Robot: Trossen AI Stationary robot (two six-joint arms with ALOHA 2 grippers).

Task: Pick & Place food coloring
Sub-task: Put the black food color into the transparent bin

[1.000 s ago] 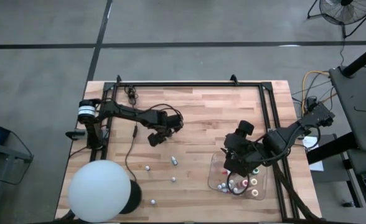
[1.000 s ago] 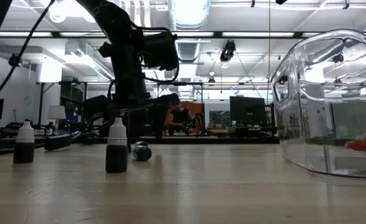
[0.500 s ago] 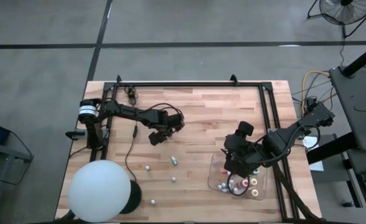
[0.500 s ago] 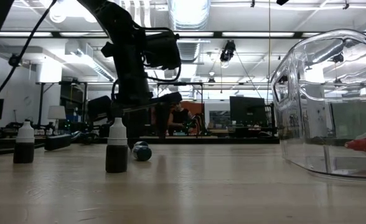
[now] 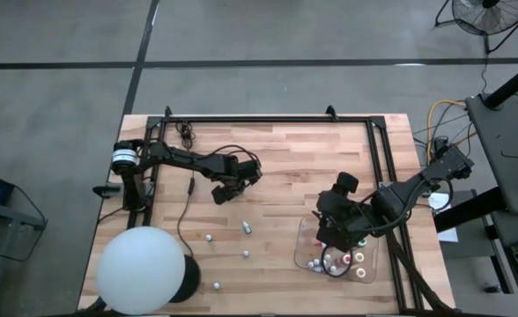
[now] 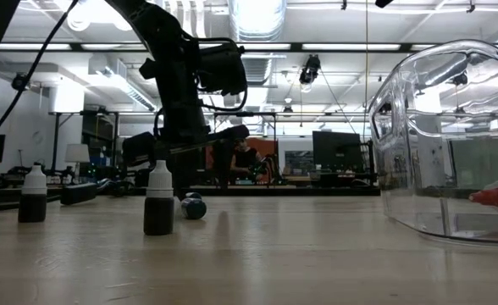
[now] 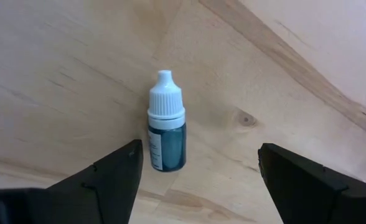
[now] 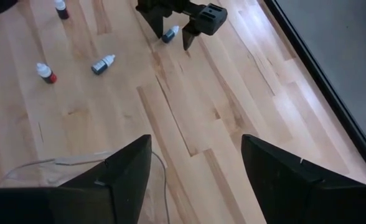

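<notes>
The left gripper (image 7: 198, 165) is hovering with jaws spread wide around a fallen food coloring bottle (image 7: 166, 123) mid-tabletop, framing it for a grasp. The right gripper (image 8: 195, 158), jaws parted and empty, is waiting over the clear tray (image 5: 305, 238) near the right edge.

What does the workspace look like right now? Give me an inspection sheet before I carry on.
Surface: wooden table, black frame along its edges.
Job's things: loose food coloring bottles on the wood; one blue bottle lies flat in front of the left hand; more sit in the clear tray.
Clutter: big white ball at the table's near left corner.
Hands: left hand open, low over the blue bottle, not touching it; right hand open, empty, above the tray.
Cables: black cable trailing across the left side.
Surroundings: fan on the floor; a person far behind the table.
</notes>
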